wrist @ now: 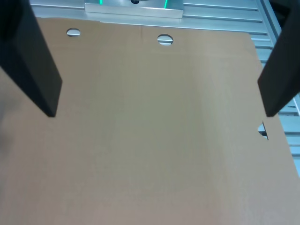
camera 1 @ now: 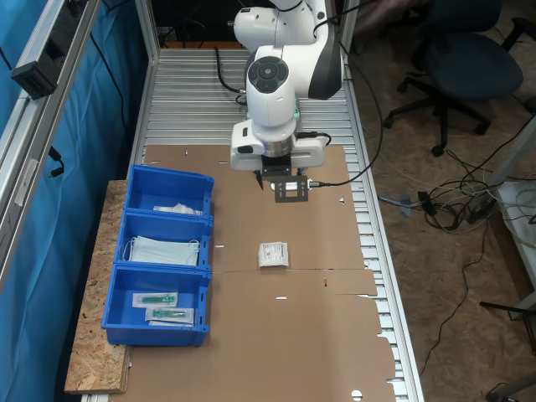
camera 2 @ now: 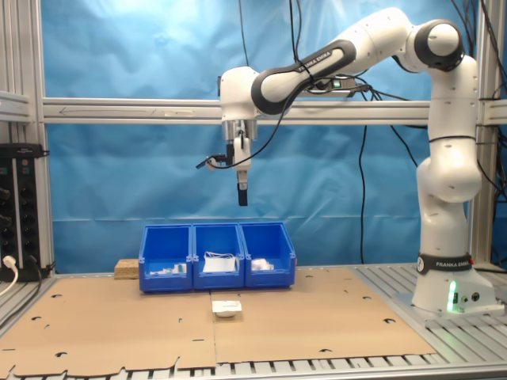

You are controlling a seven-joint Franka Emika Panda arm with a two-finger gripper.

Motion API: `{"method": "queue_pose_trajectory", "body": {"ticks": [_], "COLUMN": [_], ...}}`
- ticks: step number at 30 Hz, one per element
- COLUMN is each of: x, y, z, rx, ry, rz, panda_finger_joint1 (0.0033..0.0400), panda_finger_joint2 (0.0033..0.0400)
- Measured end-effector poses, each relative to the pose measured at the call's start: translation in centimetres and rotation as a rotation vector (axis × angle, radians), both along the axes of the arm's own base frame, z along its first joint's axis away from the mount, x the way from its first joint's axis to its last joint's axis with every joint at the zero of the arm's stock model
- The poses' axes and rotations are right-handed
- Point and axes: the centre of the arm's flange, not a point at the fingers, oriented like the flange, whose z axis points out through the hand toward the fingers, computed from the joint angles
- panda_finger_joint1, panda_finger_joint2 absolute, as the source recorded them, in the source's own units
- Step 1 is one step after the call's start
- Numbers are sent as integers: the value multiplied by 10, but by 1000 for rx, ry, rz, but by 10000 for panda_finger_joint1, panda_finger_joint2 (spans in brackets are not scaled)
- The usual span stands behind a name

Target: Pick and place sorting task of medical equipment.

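The medical equipment, a small square white sealed packet (camera 1: 273, 254), lies flat on the brown cardboard in the middle of the table, also seen as a packet (camera 2: 226, 307) in front of the bins. My gripper (camera 1: 291, 189) hangs high above the cardboard, toward the arm's base from the packet and well clear of it. From the side, the gripper (camera 2: 242, 199) points straight down far above the bins. In the wrist view the gripper (wrist: 159, 112) is open, its dark fingers (wrist: 33, 61) wide apart over bare cardboard with nothing between them.
A blue three-compartment bin (camera 1: 206, 251) stands at the first exterior view's left on a chipboard slab (camera 1: 96, 335). It holds white packets (camera 1: 177, 208), pale-blue masks (camera 1: 165, 249) and green-tipped instruments (camera 1: 163, 306). The robot base (camera 2: 451, 293) stands on the slatted table; cables and an office chair (camera 1: 461, 59) lie beyond.
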Motion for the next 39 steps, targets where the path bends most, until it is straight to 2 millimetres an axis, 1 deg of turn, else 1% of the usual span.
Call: {"method": "queue_pose_trajectory", "body": {"ticks": [12, 18, 23, 28, 29, 39], "x": [5, 3, 1, 2, 4, 11], "y": [5, 8, 9, 9, 9, 8], "z": [-7, -20, -38, -61, -71, -123], "rx": [2, -3, -10, -22, -27, -52], "ry": [-32, -53, -68, -83, -88, -90], "rz": [7, 8, 5, 0, -1, -6], "panda_finger_joint1": [400, 400, 400, 400, 400, 400], "panda_finger_joint2": [400, 400, 400, 400, 400, 400]}}
